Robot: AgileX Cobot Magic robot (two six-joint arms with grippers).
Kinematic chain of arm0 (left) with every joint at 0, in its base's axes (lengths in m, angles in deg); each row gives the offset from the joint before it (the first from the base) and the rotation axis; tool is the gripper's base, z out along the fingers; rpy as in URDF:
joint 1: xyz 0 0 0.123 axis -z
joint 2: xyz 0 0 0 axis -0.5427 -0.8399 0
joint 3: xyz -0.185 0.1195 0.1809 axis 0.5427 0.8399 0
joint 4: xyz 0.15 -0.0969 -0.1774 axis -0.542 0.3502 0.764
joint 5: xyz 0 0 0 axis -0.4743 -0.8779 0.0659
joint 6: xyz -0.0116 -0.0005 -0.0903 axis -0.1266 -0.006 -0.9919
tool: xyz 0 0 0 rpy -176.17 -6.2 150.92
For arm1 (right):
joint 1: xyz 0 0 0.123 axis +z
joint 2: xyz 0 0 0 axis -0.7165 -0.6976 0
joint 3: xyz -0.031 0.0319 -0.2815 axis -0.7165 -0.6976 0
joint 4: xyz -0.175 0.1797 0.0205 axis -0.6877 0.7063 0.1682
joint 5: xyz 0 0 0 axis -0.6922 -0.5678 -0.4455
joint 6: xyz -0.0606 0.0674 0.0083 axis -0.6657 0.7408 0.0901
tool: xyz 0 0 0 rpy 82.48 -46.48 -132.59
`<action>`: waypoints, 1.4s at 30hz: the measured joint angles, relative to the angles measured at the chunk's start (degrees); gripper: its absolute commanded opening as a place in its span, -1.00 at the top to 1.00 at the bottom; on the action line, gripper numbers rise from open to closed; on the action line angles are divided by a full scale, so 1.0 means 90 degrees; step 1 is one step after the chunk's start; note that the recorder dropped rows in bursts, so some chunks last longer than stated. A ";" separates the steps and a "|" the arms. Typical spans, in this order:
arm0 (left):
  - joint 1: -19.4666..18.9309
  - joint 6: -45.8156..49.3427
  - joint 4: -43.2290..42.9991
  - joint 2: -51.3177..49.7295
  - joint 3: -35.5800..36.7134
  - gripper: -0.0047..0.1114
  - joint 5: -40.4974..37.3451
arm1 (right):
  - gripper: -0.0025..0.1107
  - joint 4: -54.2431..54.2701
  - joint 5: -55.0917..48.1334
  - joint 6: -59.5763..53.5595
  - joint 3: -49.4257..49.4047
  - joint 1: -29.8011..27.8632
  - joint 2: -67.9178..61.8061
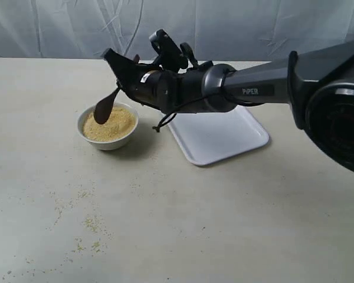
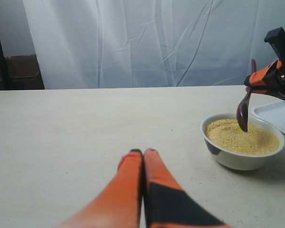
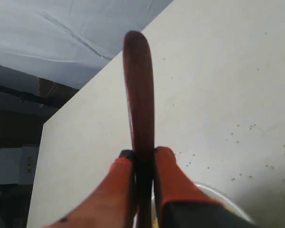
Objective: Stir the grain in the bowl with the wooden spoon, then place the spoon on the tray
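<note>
Grain (image 1: pixel 109 125) fills the small white bowl (image 1: pixel 108 143) in a yellow heap. The bowl sits on the pale table (image 1: pixel 224 224), just beside the white tray (image 1: pixel 224 138). The two do not touch. The tray lies flat, and the big dark arm (image 1: pixel 253 88) reaches over it toward the bowl.

The right claw (image 1: pixel 121 82) is pinched tight on the thin handle of the wooden spoon (image 1: pixel 104 109). Its orange fingers (image 3: pixel 168 175) squeeze the handle from both sides. The spoon hangs down at a slant with its dark round end low over the bowl, near the bowl's edge. The end is right at the top of the grain, but I cannot tell if it touches.

The left claw (image 2: pixel 143 152) is well away from the bowl, up over the bare table. Its two orange fingers are pressed together and hold nothing.

Little greenish specks (image 1: pixel 91 224) lie on the table, well apart from the bowl. A white cloth (image 1: pixel 253 23) hangs behind the table.
</note>
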 measured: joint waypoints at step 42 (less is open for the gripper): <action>0.0000 0.0000 0.0000 0.0000 0.0000 0.92 0.0000 | 0.10 0.5690 -0.6187 -0.8101 0.1665 -0.2211 -0.0803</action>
